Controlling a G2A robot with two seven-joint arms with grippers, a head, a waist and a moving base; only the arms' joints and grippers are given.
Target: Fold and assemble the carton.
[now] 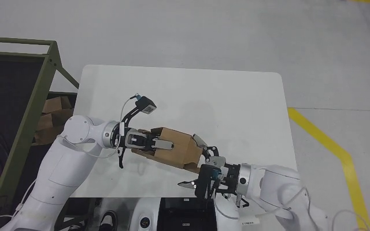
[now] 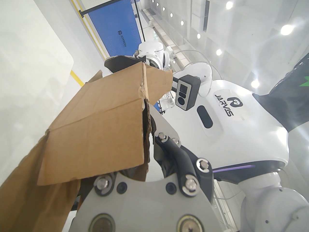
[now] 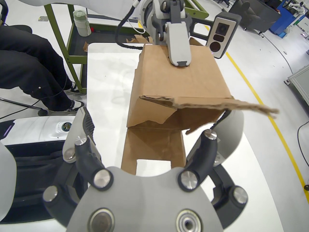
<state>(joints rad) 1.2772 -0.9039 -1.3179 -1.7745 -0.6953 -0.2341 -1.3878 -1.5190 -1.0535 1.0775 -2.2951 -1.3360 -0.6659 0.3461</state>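
Observation:
A brown cardboard carton is held over the front part of the white table. My left gripper is shut on its wall at one end, with one finger lying flat on the top panel. From the left wrist view the carton covers the fingertips. The other end of the carton is open, with a torn top flap sticking out and a bottom flap hanging down. My right gripper faces this end and is open, its fingers spread wider than the carton.
A green metal cart stands left of the table, holding more cardboard pieces and a bottle. A yellow floor line runs along the right side. The back half of the table is bare.

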